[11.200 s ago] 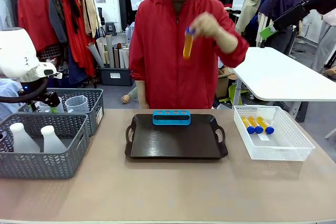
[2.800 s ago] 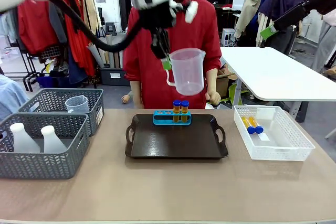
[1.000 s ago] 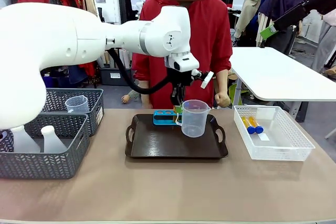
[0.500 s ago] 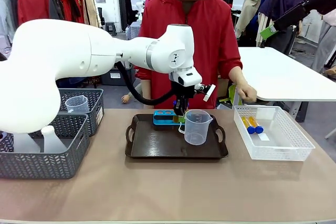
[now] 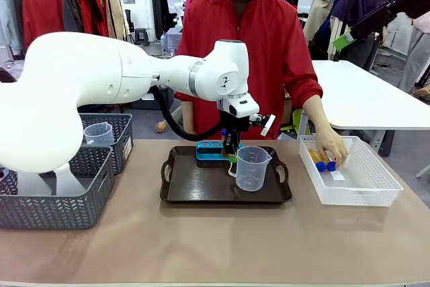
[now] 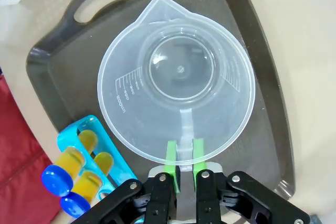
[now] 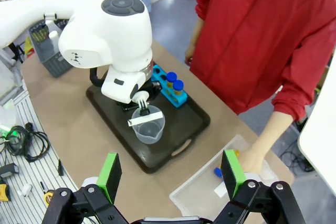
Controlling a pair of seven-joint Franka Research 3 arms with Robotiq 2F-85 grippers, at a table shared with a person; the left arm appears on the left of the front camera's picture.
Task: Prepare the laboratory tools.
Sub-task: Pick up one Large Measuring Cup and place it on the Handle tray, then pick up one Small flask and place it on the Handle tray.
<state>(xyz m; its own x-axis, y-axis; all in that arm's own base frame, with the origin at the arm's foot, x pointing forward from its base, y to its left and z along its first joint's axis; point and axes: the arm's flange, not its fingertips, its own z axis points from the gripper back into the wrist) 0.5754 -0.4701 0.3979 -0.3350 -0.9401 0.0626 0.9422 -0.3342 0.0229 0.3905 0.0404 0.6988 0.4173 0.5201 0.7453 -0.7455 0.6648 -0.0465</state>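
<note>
Tan tabletop carries a dark tray; on it the clear beaker stands upright straight ahead of your left gripper, whose pads pinch its handle. Release before it sits flat and it may tip; retreat carelessly and you clip the blue rack of capped tubes just beside it. Your right gripper hangs spread wide, empty, high above; a person's hand digs in the white basket.

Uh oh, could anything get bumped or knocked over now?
Maybe. The left gripper pinches the handle of the beaker right beside the blue rack, so pulling away crookedly could tip the beaker or knock the tubes. The person's hand is in the white basket nearby; bringing another tube over could bump the gripper.
</note>
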